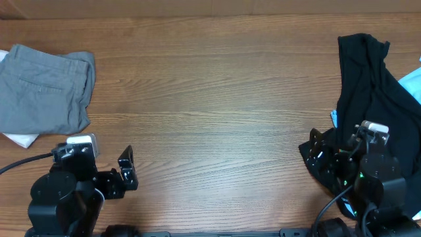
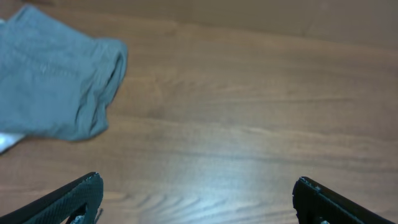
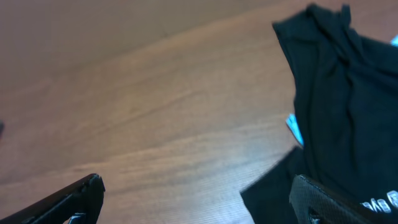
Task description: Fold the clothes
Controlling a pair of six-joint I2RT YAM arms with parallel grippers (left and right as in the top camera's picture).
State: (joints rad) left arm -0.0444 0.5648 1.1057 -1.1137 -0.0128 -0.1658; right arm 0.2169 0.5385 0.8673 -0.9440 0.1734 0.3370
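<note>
grey shorts (image 1: 43, 89) lie in a folded heap at the far left of the wooden table (image 1: 210, 99), resting partly on a white garment (image 1: 20, 139) whose corner shows beneath their near edge. the left gripper (image 2: 198, 186) hovers high near the front edge, well apart from the shorts, fingers spread wide and grasping nothing. on the right, the right gripper (image 3: 198, 183) is likewise spread and empty, beside a crumpled black garment (image 1: 368, 92) with white lettering, a strip of pale blue cloth (image 1: 411, 82) showing past it.
</note>
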